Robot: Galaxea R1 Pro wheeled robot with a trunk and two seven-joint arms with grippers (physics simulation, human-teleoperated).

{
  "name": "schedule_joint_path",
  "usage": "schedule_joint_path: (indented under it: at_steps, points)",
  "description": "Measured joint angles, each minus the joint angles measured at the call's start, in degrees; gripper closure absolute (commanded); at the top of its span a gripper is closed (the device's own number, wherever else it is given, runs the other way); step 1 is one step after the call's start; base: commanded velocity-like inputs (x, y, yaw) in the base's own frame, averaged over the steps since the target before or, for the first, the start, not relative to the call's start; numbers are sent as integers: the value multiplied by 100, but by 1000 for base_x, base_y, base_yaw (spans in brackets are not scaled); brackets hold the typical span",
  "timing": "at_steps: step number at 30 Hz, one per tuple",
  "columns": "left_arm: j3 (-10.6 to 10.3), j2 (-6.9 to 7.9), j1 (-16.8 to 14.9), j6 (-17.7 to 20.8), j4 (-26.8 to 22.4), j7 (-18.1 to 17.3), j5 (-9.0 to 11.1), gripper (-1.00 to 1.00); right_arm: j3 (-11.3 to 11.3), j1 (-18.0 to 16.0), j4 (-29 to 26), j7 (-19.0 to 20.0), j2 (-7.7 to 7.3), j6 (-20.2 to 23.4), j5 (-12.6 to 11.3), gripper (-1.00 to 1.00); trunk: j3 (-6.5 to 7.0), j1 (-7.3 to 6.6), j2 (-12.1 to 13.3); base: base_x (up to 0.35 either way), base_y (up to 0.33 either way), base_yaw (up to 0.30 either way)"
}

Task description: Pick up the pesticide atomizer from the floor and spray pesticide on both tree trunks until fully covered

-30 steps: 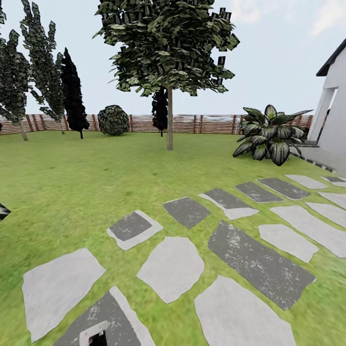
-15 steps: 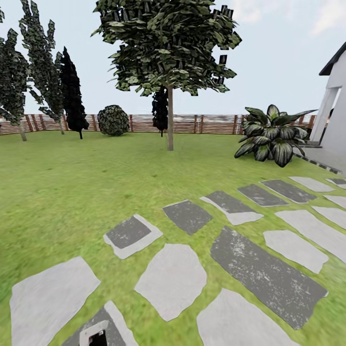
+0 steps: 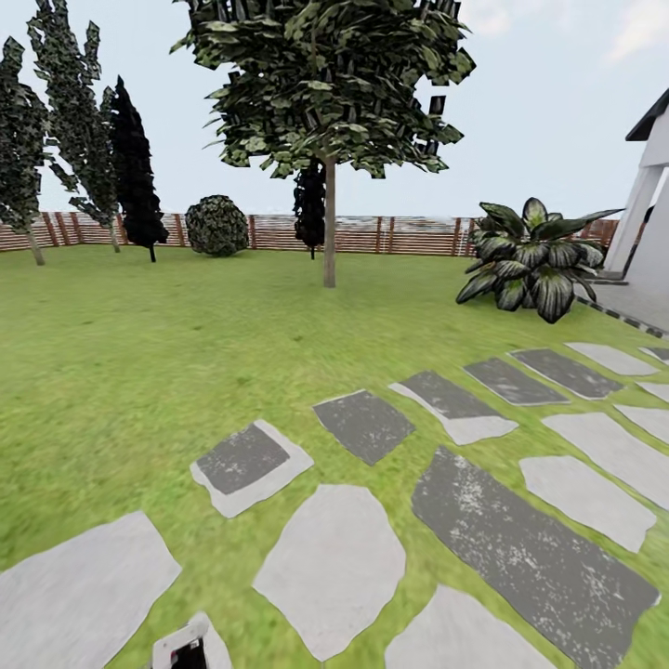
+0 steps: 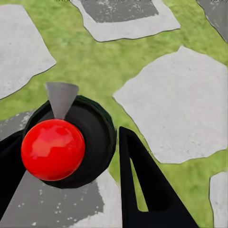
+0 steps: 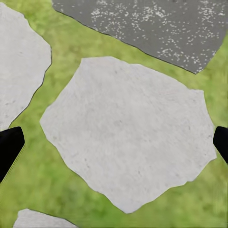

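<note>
One tall tree with a straight grey-brown trunk [image 3: 329, 228] and a blocky green canopy is seen far off on the green grass lawn [image 3: 139, 353] in the head view, before a brown slatted wooden fence [image 3: 409, 235], with pale and dark grey stepping stones [image 3: 334, 567] laid near and to the right. In the left wrist view, the left gripper [image 4: 71, 156] is seen with its black fingers [image 4: 142, 185] pinched on a black round-bodied pesticide atomizer [image 4: 92, 137] with a red ball and grey nozzle. In the right wrist view, the right gripper [image 5: 114, 142] is shown with jaws spread wide over a pale grey stone slab [image 5: 128, 128].
</note>
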Motion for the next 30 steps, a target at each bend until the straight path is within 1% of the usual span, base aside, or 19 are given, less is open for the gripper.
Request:
schedule_joint_path:
  at_steps: [30]
  points:
    - [18,0,-2,0,19,8,-2,100,22,0,6,0,11,0,8,-100,0,0,0,335,0,0]
